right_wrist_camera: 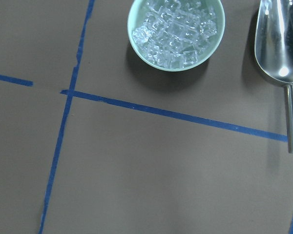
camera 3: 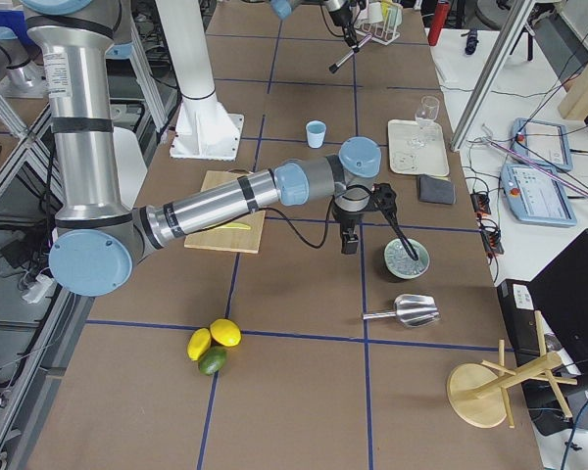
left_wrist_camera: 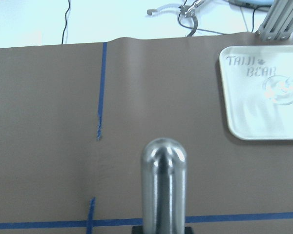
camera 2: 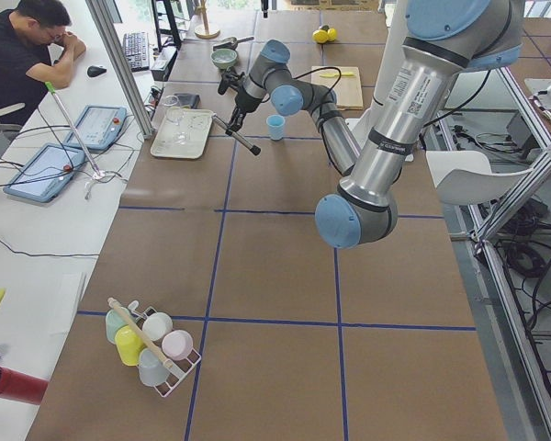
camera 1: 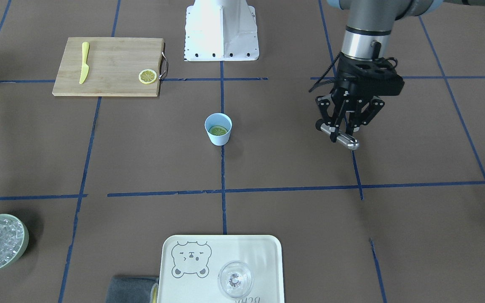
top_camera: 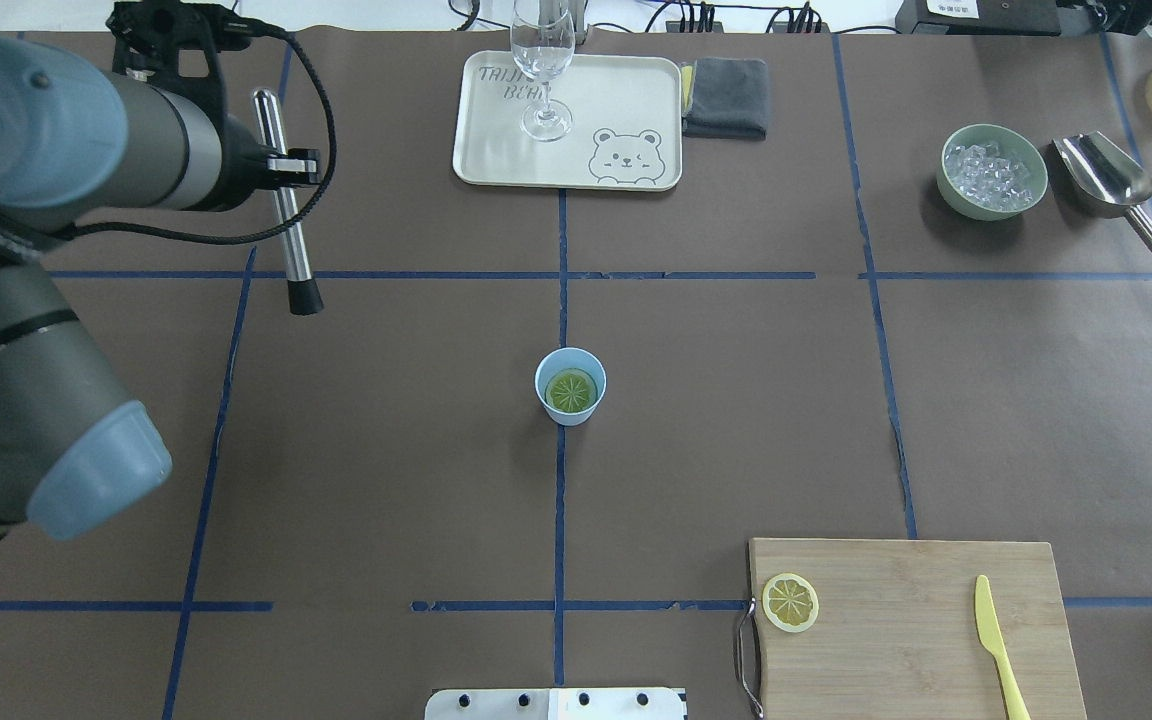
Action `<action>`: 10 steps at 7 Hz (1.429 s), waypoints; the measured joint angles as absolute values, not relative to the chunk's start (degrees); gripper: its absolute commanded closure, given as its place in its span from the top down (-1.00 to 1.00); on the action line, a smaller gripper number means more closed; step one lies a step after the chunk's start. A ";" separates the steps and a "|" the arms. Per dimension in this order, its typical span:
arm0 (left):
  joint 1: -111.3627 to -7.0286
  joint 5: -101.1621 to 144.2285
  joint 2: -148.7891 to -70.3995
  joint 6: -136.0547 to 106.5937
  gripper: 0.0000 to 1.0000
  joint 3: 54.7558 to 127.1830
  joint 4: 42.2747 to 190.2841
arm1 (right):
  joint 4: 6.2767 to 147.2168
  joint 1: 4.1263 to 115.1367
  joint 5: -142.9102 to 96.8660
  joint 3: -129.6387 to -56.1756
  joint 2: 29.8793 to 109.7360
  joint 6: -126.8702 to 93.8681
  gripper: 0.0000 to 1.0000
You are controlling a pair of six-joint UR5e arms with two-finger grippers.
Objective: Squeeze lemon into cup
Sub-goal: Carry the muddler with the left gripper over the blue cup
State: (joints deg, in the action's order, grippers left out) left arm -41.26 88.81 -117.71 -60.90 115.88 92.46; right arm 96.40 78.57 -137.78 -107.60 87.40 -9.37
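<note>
- Brown paper over the table (top_camera: 736, 400), with blue tape lines in a grid.
- Over the left squares, the left arm (top_camera: 26, 300). Ends in the left hand (camera 1: 341, 136), clenched around a slanting steel rod (top_camera: 286, 210) with a black tip, well apart from the cup.
- At the table's right end, the right hand (camera 3: 363, 220), near a pale-green bowl of ice (top_camera: 946, 185). Cannot tell whether clenched or released.
- At the near right corner, a bamboo board (top_camera: 896, 660). Carries a thin lemon slice (top_camera: 790, 602) and a yellow knife (top_camera: 996, 640), well apart from each other.
- At the far edge, a cream bear-print tray (top_camera: 496, 150). Bears an upright clear glass (top_camera: 543, 60), with a grey cloth (top_camera: 726, 95) just beside the tray.
- Right of the bowl, a metal scoop (top_camera: 1106, 175).
- At mid-table on a tape line, the light-blue cup (camera 1: 219, 139), upright and alone.
- Down inside the cup, the lemon (top_camera: 570, 391), cut face up, pale segment lines showing.
</note>
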 measured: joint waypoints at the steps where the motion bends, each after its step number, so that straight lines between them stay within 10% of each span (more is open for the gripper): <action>1: -36.41 81.71 -118.32 -62.48 -1.00 116.21 96.08 | 96.51 79.24 -137.78 -107.58 88.56 -9.39 1.00; 10: -17.39 49.64 -123.16 -61.29 -1.00 107.38 122.82 | 96.32 84.64 -137.65 -101.16 91.50 -3.91 1.00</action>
